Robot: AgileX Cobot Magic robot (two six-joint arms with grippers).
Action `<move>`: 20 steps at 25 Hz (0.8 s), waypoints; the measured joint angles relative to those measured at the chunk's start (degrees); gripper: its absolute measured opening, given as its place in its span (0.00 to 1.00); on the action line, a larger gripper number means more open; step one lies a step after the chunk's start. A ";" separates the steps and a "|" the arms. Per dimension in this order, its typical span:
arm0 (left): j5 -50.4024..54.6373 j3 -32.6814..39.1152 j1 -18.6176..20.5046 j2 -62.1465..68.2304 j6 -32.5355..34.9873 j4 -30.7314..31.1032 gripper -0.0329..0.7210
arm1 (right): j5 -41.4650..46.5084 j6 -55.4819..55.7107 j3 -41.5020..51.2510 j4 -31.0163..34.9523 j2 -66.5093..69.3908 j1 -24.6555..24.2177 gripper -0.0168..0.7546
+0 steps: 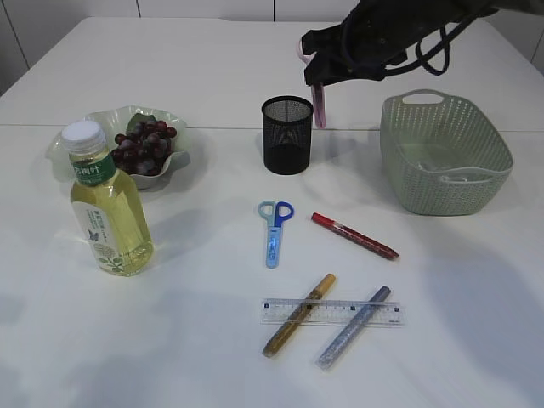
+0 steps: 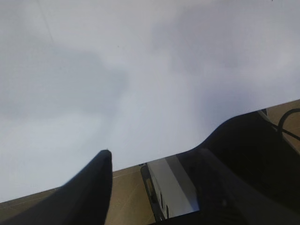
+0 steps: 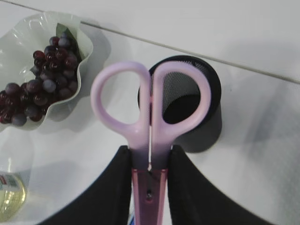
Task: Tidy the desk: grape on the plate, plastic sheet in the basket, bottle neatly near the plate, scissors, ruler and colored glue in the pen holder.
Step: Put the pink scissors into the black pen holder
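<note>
Hidden/cut off: right gripper (image 3: 150, 161) tips buried under pink scissors (image 3: 149, 117) in wrist view; in exterior view mostly a dark mass with cables, arm cut by top edge. Plastic sheet not made out anywhere. Left gripper (image 2: 154, 164) seen only as two dark fingers over bare table (image 2: 140, 70); absent from exterior view.
Counts: scissors 2 – pink pair, blue scissors (image 1: 274, 229). Glue pens 3 – red glue pen (image 1: 354, 235), gold glue pen (image 1: 299, 314), silver glue pen (image 1: 354, 326). Ruler (image 1: 331, 311) 1. Bottle (image 1: 107, 204) 1. Plate (image 1: 102, 123) 1, with grape bunch (image 1: 143, 144) on it. Pen holder (image 1: 287, 134) 1. Basket (image 1: 445, 153) 1.
Right arm pose: reaching in from upper right, raised above table, clamped on pink scissors at the blades' base, handles pointing away from wrist.
Relative to right gripper: pen holder directly past the handles, below them; plate and grapes to its left; bottle at lower left; basket off to the other side; blue scissors, pens, ruler well apart, nearer the camera.
Left gripper: fingers spread apart, nothing between them, low near table edge.
Ruler: lying across gold and silver pens.
</note>
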 joint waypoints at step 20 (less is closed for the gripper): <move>0.74 0.00 0.00 0.00 0.00 0.00 0.59 | -16.67 -31.42 -13.18 28.06 17.06 0.00 0.28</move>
